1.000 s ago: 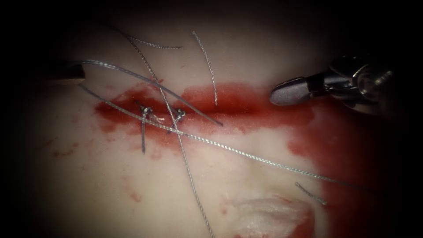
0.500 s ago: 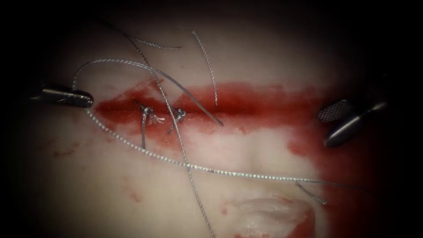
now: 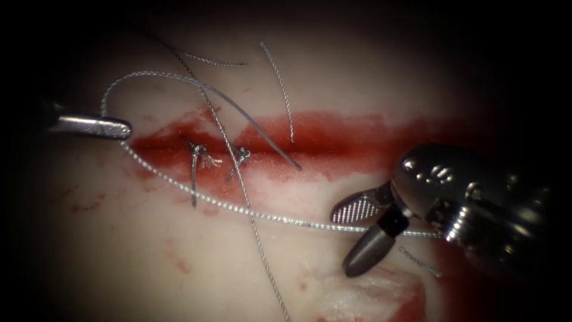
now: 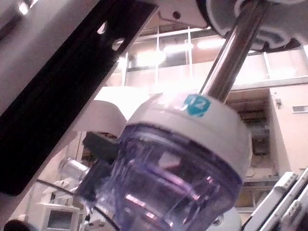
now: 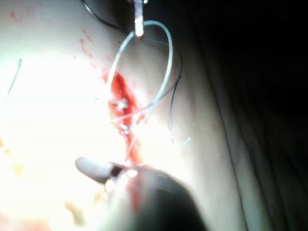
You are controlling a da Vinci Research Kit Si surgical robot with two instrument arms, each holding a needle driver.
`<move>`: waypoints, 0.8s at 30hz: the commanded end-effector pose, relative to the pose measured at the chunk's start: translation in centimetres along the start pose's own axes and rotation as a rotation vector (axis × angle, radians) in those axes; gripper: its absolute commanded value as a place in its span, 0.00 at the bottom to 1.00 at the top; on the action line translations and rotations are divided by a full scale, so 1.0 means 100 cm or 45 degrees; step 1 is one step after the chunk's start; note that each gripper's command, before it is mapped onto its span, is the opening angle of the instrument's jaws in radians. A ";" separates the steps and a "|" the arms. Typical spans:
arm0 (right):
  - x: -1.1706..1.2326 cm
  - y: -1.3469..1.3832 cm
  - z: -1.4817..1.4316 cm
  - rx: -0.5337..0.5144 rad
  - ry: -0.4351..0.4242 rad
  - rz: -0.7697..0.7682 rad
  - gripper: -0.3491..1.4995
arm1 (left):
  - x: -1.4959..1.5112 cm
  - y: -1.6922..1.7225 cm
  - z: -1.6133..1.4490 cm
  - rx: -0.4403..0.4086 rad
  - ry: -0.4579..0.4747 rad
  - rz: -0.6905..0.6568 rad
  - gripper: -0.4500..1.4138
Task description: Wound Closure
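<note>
- Pale pork-belly tissue [image 3: 119, 250] under the endoscope, with a horizontal cut [image 3: 333, 134] across it, soaked in wet red fluid [image 3: 465, 197] that pools widest toward the right.
- Left arm's slim silver needle driver [image 3: 122, 128] at the left end of the cut, jaws closed on the braided grey thread [image 3: 196, 194]; seen also in the right wrist view [image 5: 139, 26], gripping the same strand.
- From that grip, one run of thread arching up and over as a loop [image 3: 149, 76], its free tail coming down onto the red fluid near the middle of the cut.
- Other run slanting down and right across the tissue below the cut, passing between the right tool's jaws and on toward the right.
- Right arm's dark, bulky-wristed needle driver [image 3: 359, 234] below the cut on the right, jaws spread wide apart, holding nothing; ridged inner face of the upper jaw showing, thread lying in the gap, seemingly untouched though contact is hard to judge.
- Two small grey knots: left knot [image 3: 198, 149] and right knot [image 3: 243, 154], both sitting on the cut left of centre, short tails hanging below.
- Loose cut thread ends [image 3: 280, 83] scattered above the cut, another short piece [image 3: 420, 262] just below the right tool.
- Curved needle not made out; no needle in either tool.
</note>
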 end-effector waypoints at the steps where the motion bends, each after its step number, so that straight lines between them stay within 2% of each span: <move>1: 0.0012 0.0008 -0.0006 -0.012 0.013 0.025 0.00 | -0.0013 -0.0005 0.0003 0.001 -0.008 0.006 0.00; 5: 0.0022 0.0009 -0.0017 -0.102 0.027 0.199 0.00 | -0.0013 -0.0005 0.0003 -0.007 -0.017 0.007 0.00; 9: 0.0027 0.0006 -0.0019 -0.119 0.041 0.221 0.00 | -0.0013 -0.0005 0.0004 -0.019 -0.032 0.007 0.00; 10: 0.0028 0.0006 -0.0018 -0.132 0.052 0.238 0.00 | -0.0014 -0.0005 0.0004 -0.033 -0.048 0.006 0.10; 11: 0.0031 0.0007 -0.0015 -0.172 0.081 0.266 0.00 | -0.0017 -0.0007 0.0009 -0.067 -0.083 0.055 0.66; 12: 0.0031 0.0007 -0.0015 -0.172 0.081 0.266 0.00 | -0.0017 -0.0007 0.0009 -0.067 -0.083 0.055 0.66; 14: 0.0040 0.0011 -0.0009 -0.244 0.135 0.291 0.00 | -0.0012 -0.0006 0.0017 -0.095 -0.111 0.074 0.84; 15: 0.0040 0.0011 -0.0009 -0.244 0.135 0.291 0.00 | -0.0012 -0.0006 0.0017 -0.095 -0.111 0.074 0.84; 17: 0.0046 0.0013 -0.0005 -0.248 0.183 0.312 0.00 | 0.0004 0.0003 0.0025 -0.056 -0.084 -0.073 0.87; 18: 0.0046 0.0013 -0.0005 -0.248 0.183 0.312 0.00 | 0.0004 0.0003 0.0025 -0.056 -0.084 -0.073 0.87; 21: 0.0048 0.0014 -0.0005 -0.291 0.214 0.324 0.00 | 0.0025 0.0017 0.0036 -0.017 0.044 -0.145 0.89; 24: 0.0049 0.0015 -0.0009 -0.320 0.237 0.345 0.00 | 0.0032 0.0021 0.0039 -0.006 0.081 -0.236 0.88</move>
